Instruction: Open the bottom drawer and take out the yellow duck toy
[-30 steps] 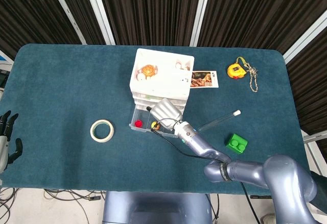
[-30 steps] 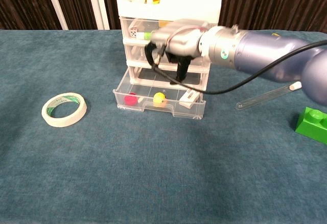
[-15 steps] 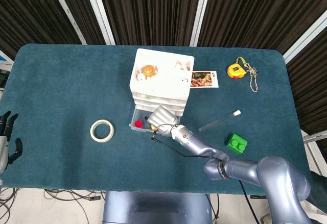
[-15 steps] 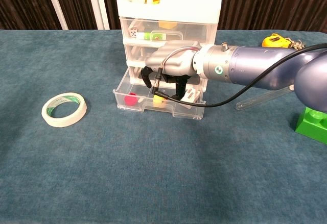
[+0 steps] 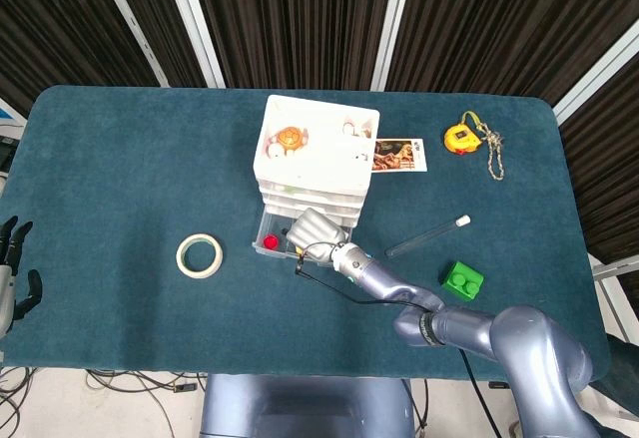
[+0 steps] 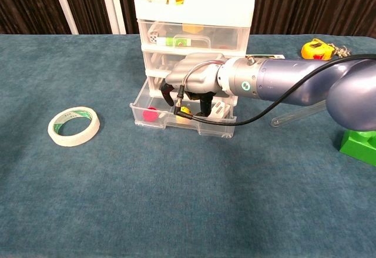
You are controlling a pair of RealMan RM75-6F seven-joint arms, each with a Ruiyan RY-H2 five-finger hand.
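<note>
At the middle of the frame the bottom drawer (image 6: 176, 120) stands pulled open so the right hand (image 6: 191, 90) can reach in, fingers (image 6: 168, 96) curled down around the yellow duck (image 6: 184, 112), though whether they grip it I cannot tell.

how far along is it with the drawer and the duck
Done: the clear plastic bottom drawer stands pulled out of the white drawer unit. In hand: the right hand reaches down into it, fingers around the small yellow duck toy; a firm grip cannot be confirmed. Left: lifting the duck out. The left hand hangs idle at the table's edge.
</note>
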